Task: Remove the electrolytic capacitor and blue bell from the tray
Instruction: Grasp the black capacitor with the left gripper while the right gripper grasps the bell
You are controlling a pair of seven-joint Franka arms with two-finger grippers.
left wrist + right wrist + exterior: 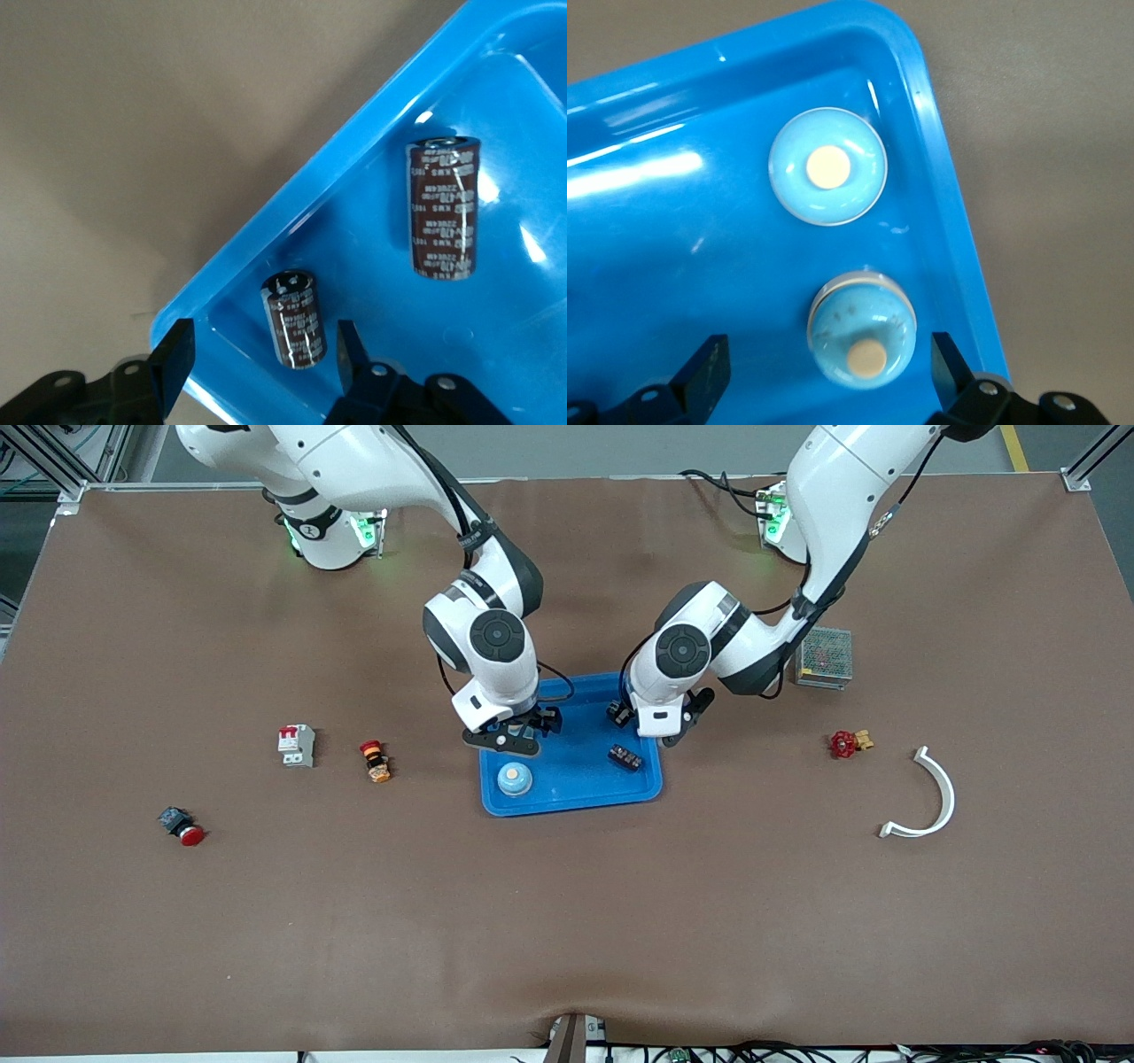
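The left hand [257,367] hangs low over the blue tray's [576,793] corner at the left arm's end, its fingers [177,354] partly spread on either side of a brown capacitor [295,319] lying on its side without yet touching it; a second capacitor [443,205] lies apart, deeper in the tray. The right hand [828,372] hovers fully spread over the tray's other end, straddling the blue bell [862,341], with a second bell [827,166] just beside it. To grip well, I judge each hand should centre on its target, avoid the rim, and pinch squarely before lifting.
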